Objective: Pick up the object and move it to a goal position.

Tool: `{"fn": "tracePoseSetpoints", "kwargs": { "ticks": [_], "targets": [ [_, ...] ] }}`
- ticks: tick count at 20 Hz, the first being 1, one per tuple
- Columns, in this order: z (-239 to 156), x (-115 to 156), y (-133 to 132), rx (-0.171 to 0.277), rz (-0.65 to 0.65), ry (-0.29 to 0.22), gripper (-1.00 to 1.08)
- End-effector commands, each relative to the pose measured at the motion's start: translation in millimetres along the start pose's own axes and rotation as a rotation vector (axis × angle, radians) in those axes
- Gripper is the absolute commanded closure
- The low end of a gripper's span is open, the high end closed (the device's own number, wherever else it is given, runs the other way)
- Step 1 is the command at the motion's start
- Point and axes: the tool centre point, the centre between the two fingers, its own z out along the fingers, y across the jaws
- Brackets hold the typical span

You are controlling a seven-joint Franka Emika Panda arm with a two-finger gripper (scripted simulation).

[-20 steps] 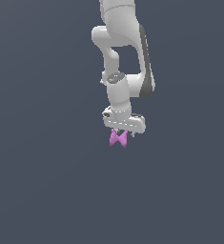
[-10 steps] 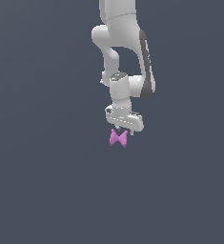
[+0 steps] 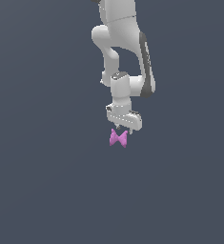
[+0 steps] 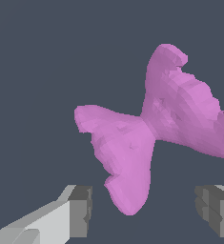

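The object (image 3: 118, 138) is a small pink-magenta bow-tie shape with two flared lobes, lying on the dark grey floor. My white gripper (image 3: 121, 128) hangs straight down just above it, fingertips close to its top. In the wrist view the object (image 4: 132, 143) fills the middle, and one lobe's tip reaches between the two grey finger pads (image 4: 81, 212). The gripper (image 4: 143, 209) is open, with gaps on both sides of the lobe, and no pad touches it.
Only plain dark grey floor (image 3: 46, 190) surrounds the object. The white arm (image 3: 125, 52) rises above the gripper to the top of the exterior view. No goal marker shows.
The hand has turned slightly about its vertical axis above the object. The object has stayed in the same place.
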Motion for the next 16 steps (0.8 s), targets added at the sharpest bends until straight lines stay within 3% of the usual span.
{"fn": "tracePoseSetpoints", "kwargs": {
  "ticks": [1,16],
  "targets": [
    [0.0,-0.1,0.0,0.000,0.000,0.000,-0.60],
    [29.5,-0.8,1.0,0.000,0.003,0.002,-0.60]
  ]
}}
